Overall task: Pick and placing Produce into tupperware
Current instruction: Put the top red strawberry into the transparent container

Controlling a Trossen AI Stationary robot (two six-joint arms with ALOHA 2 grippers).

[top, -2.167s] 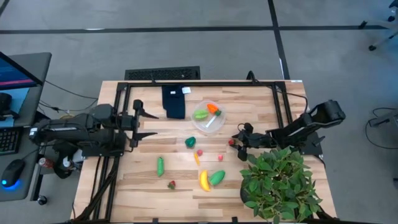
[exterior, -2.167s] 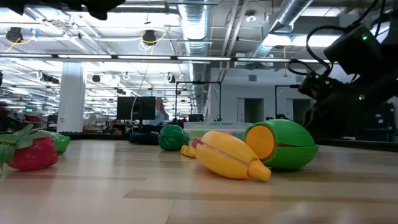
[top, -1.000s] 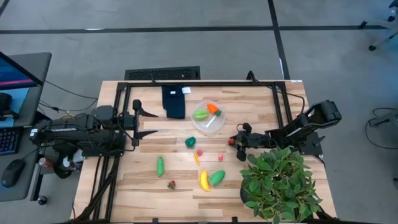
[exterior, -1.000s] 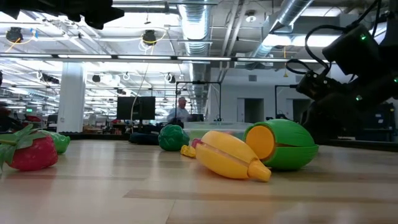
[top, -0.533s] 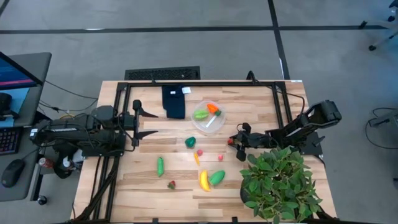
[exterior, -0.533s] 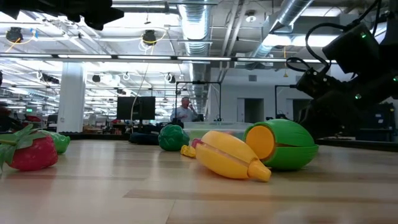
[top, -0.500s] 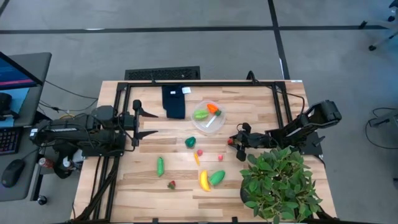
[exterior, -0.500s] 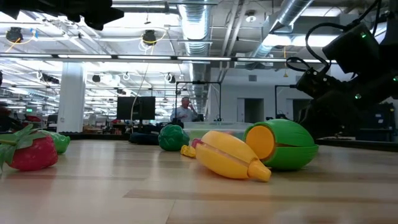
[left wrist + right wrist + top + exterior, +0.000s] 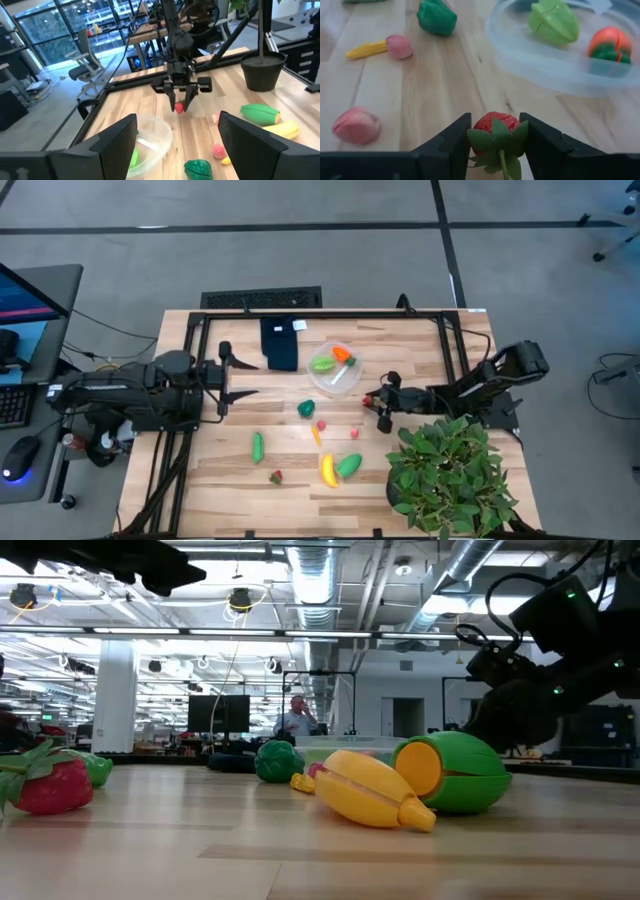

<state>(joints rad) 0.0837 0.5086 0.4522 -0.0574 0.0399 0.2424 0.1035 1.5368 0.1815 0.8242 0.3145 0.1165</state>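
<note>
1. The right fingers [image 9: 465, 145] are clamped on a red strawberry [image 9: 493, 131], one on each side, its green leaves toward the wrist camera. In the left wrist view the berry [image 9: 178, 106] hangs between them, clear of the bench [image 9: 420, 350].
2. From above, the right gripper [image 9: 373, 401] sits just right of the tupperware [image 9: 334, 367], close to it but not over it.
3. The tupperware [image 9: 555, 70] holds a green piece [image 9: 553, 22] and an orange-and-green piece [image 9: 607, 45].
4. Loose produce on the bench: a dark green piece [image 9: 306, 409], two pink pieces [image 9: 322, 425] [image 9: 353, 433], a small yellow piece [image 9: 316, 436], a green pod [image 9: 258, 446], a second strawberry [image 9: 275, 476], a banana [image 9: 327, 470] touching a green fruit [image 9: 349, 465].
5. A dark cloth [image 9: 281, 343] lies left of the tupperware; a potted plant [image 9: 447, 473] stands at the right front corner.
6. The left gripper [image 9: 238, 375] waits at the bench's left edge, fingers spread apart and holding nothing.
</note>
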